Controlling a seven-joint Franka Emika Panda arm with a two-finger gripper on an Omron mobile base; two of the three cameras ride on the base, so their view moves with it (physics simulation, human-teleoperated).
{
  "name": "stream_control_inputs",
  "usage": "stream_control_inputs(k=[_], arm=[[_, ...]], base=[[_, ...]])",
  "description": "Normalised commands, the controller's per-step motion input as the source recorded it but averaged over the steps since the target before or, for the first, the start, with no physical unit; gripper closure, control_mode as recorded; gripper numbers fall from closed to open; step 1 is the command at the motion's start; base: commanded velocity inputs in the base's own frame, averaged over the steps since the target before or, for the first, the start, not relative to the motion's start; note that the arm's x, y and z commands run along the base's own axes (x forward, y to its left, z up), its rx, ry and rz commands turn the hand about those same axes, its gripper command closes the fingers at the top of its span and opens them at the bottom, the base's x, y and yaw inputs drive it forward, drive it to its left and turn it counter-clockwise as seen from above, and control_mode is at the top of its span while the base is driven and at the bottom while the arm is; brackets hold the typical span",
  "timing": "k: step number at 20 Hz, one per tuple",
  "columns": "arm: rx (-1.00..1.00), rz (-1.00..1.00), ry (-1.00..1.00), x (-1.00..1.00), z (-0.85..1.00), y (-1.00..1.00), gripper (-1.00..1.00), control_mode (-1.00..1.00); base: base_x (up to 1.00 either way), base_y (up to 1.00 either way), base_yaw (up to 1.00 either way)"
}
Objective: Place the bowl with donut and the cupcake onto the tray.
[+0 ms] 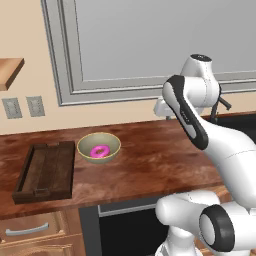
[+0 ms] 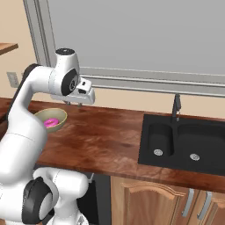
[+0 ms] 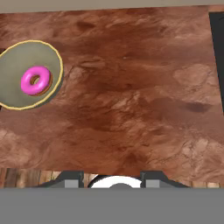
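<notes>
The bowl [image 1: 99, 147] sits on the brown wooden bench [image 1: 150, 155] at the left-centre of the left base view, upright, with the pink donut [image 1: 99, 151] lying flat inside it. Just to its left, close beside it but apart, lies the dark slatted tray [image 1: 46, 171], with nothing on its slats. In the right base view the bowl [image 2: 52, 119] appears at the left edge, partly hidden behind the white arm, the donut [image 2: 51, 123] showing in it; the black sink [image 2: 184, 147] is set into the bench [image 2: 101, 140] at the right of that frame.

In the hand view the bowl [image 3: 28, 74] lies at the upper left of the frame with the donut [image 3: 35, 81] a little right of its centre, while the pincer [image 3: 111, 178] shows at the bottom middle over bare bench [image 3: 131, 100]. So the bowl is well apart from the pincer, up and to the left of it in that frame, and nothing lies between the fingertips [image 3: 72, 178].

The pincer holds nothing. Its tips are barely visible at the bottom of the hand view, so the gap is hard to judge; it looks partly spread rather than closed. In the left base view the hand is mostly masked by the arm's own links.
</notes>
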Motion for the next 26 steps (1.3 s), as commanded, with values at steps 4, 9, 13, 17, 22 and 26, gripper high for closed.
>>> stream_control_inputs(k=[4,9,13,17,22,26], arm=[[0.0,0.0,0.0,0.0,-0.14,0.2,-1.0,-1.0],[0.0,-0.01,0.0,0.08,-0.3,0.37,-1.0,-1.0],[0.06,-0.02,0.0,0.18,-0.26,0.29,-1.0,-1.0],[0.06,-0.01,0.0,0.17,-0.18,0.19,-1.0,-1.0],[0.06,0.0,0.0,0.16,-0.09,0.11,-1.0,-1.0],[0.02,0.0,0.0,0.24,-0.01,0.14,-1.0,-1.0]], base=[[0.0,0.0,0.0],[0.0,0.0,0.0],[0.0,0.0,0.0],[0.0,0.0,0.0],[0.0,0.0,0.0],[0.0,0.0,0.0]])
